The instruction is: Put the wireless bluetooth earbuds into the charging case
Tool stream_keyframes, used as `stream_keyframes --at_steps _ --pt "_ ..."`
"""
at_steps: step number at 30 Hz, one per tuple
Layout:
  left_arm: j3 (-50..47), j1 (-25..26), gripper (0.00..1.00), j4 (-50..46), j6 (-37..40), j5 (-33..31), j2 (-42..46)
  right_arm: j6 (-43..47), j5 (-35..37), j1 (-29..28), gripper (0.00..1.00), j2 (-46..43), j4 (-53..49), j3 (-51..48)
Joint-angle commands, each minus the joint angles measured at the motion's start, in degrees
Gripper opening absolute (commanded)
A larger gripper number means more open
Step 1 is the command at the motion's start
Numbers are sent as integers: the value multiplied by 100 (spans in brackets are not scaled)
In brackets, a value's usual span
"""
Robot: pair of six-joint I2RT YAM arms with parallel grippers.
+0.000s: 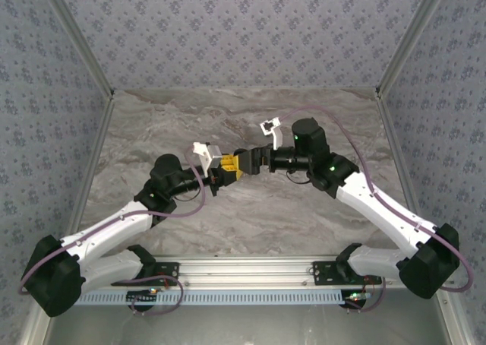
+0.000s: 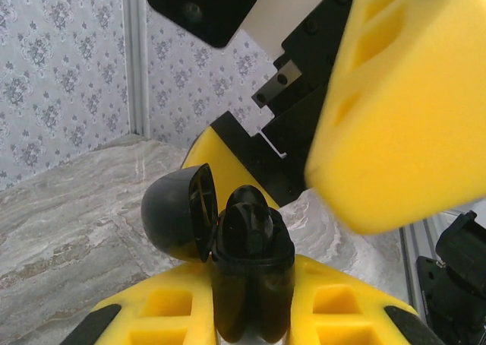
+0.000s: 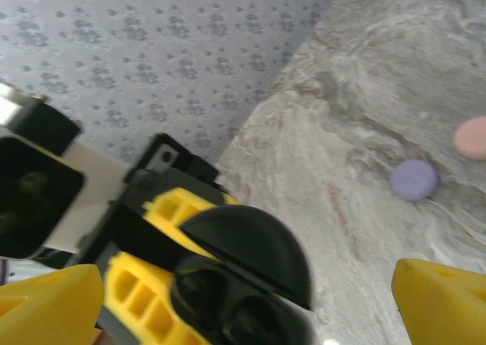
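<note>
left jaws pinched tight on the black charging case (image 2: 252, 299), lid (image 2: 175, 212) flipped open, black earbuds (image 2: 250, 222) sitting inside. right jaws spread wide either side of it, up over the tabletop (image 3: 342, 94). lilac case (image 3: 414, 179) and pink case (image 3: 474, 137) lie out there.

The right gripper's (image 1: 247, 161) wide-spread fingers (image 3: 440, 299) are leaving a gap, but the black charging case (image 2: 250, 276), clamped in the left gripper (image 1: 226, 168), is sitting inside it; its raised lid (image 2: 175, 212) is crowding one side; both arms are blocking mid-table (image 1: 228, 223); open marble is stretching toward the far wall (image 1: 243, 33); a lilac case (image 3: 414, 179) and a pink case (image 3: 472, 137) are lying near each other on it.
</note>
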State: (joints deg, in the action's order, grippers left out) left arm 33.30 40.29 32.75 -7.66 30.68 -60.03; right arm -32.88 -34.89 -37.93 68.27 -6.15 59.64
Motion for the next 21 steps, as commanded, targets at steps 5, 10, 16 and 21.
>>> stream_keyframes --at_steps 5,10,16,21 --pt "159 31 0 172 -86 132 26 -271 -746 -39 96 -105 834 200" --pt "135 34 0 126 -82 90 9 -200 -807 -41 92 -323 791 267" --pt "155 29 0 89 -69 -26 -41 -33 -754 -49 89 -571 457 234" --pt "184 26 0 70 -108 -39 -70 391 -140 -57 90 -631 -440 338"
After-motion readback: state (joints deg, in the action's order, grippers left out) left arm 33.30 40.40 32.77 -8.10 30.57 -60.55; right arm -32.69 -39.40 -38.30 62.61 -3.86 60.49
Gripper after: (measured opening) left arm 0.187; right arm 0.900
